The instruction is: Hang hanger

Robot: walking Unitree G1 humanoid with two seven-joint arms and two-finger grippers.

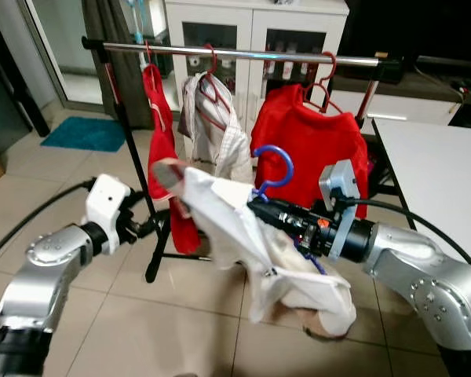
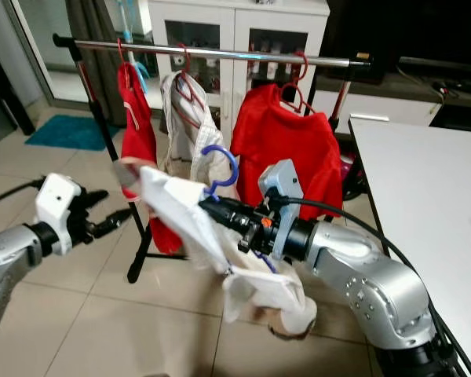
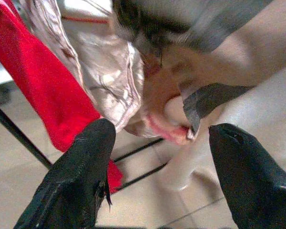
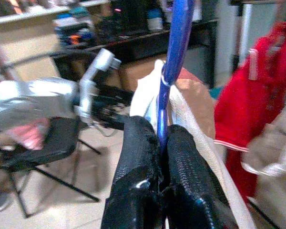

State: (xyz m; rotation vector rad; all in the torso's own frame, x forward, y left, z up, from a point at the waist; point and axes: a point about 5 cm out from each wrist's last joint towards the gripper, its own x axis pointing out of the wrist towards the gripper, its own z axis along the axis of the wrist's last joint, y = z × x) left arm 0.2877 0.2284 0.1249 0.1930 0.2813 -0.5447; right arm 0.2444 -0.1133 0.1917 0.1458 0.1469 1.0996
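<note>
Jaws of the right gripper (image 4: 157, 143) were pressed tight on the blue hanger (image 1: 276, 169), pinching its neck, with a white garment (image 1: 243, 236) draped off it and sagging toward the tiled floor (image 1: 180, 322). Left gripper (image 3: 157, 162) hung beside the cloth with jaws spread wide (nothing between them). Hanger sat below and in front of the clothes rail (image 1: 243, 53), where a red shirt (image 1: 310, 145) and two other garments already hung.
</note>
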